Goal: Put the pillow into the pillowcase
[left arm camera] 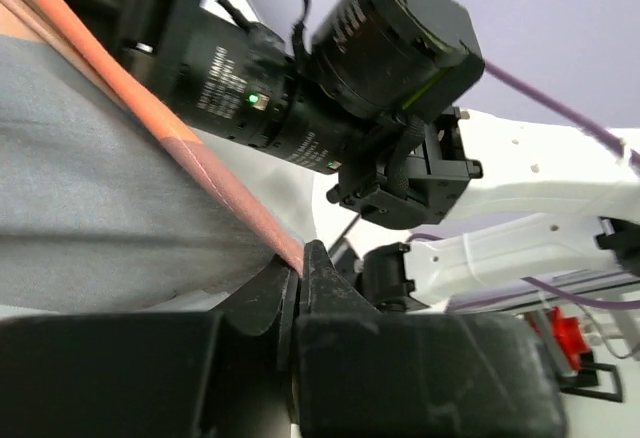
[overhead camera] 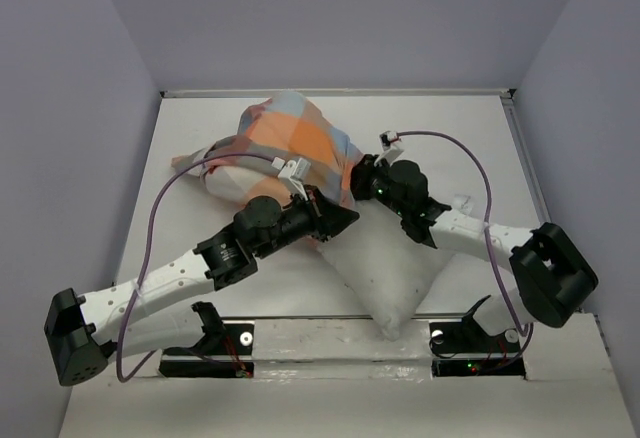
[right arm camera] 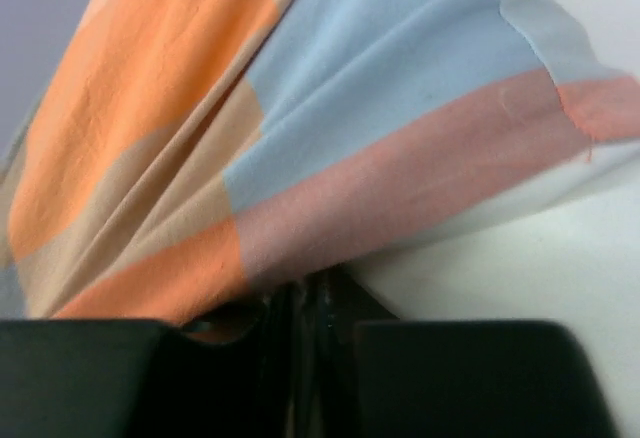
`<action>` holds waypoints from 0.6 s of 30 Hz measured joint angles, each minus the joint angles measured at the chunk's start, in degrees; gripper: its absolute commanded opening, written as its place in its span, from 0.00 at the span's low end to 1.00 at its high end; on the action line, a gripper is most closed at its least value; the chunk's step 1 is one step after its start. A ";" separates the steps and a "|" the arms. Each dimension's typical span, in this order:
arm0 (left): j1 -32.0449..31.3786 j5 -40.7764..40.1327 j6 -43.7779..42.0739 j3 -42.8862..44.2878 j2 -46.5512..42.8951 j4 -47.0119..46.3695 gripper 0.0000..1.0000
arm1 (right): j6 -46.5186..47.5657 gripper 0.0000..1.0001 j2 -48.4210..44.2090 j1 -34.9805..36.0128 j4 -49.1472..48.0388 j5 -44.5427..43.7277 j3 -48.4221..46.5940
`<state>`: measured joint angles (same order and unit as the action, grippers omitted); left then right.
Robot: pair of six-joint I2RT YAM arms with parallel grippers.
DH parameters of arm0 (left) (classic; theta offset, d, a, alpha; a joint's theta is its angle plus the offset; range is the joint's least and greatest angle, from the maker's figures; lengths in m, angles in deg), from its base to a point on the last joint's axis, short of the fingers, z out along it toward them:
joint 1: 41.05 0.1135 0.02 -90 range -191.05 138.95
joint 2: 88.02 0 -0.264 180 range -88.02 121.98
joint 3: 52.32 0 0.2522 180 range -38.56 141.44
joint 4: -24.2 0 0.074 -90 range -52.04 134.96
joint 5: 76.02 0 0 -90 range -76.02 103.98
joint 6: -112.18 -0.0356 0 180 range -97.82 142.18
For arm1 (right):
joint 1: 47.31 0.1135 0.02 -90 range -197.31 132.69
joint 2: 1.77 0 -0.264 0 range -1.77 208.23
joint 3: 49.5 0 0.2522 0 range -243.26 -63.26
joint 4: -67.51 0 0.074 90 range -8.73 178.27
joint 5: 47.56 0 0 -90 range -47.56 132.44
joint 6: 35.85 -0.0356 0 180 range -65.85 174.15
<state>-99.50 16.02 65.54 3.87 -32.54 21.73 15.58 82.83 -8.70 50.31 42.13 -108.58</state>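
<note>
Partly sheathed, the large plump plain white pillow (overhead camera: 385,263) lies near the middle of the white desk (overhead camera: 470,148). Its far portion is inside the thin fabric pillowcase (overhead camera: 295,143) in large checks of orange, light blue and grey-brown, and its bare near corner points toward the arm bases. A strip of white also shows below the left side of the pillowcase. The checked cloth is bunched and humped over the far end, and its open edge crosses the pillow about midway. The left claw (overhead camera: 340,216) is clamped shut on that edge; its wrist view shows the fingers (left arm camera: 318,276) pinching an orange-pink hem, with grey cloth stretched off to the left. The right claw (overhead camera: 352,183) sits just beside it, slightly farther back, and is likewise closed tight on a fold of the pillowcase where orange and pinkish checks meet. The two arms converge from opposite sides, their wrists nearly touching above the pillow. Pale lilac walls (overhead camera: 80,78) enclose the desk on three sides.
</note>
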 measured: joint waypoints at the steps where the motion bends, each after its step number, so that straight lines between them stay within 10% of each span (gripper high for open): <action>1: 0.07 0.02 0.37 -0.35 -0.74 0.17 0.46 | 0.31 0.56 -1.16 0.00 -0.39 0.90 1.27; 4: 0.28 0.28 1.38 -0.70 -3.61 1.97 0.99 | 1.01 0.76 -6.14 -0.24 0.76 3.04 4.15; 12: 0.44 -6.64 -6.25 11.80 -6.32 20.44 0.99 | 8.79 0.74 -22.91 -1.90 17.73 3.87 3.69; 15: 0.44 -10.86 -10.51 20.74 -2.40 26.21 0.99 | 11.56 0.51 -26.34 -2.36 25.20 1.92 3.21; 18: 0.44 -16.87 -15.98 30.97 4.31 29.88 0.99 | 13.68 0.07 -28.00 -2.89 31.01 -1.51 2.82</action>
<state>-99.07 -0.85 49.56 34.84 -28.23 51.61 29.27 54.83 -11.59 81.32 40.62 -105.76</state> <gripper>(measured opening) 0.990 0.415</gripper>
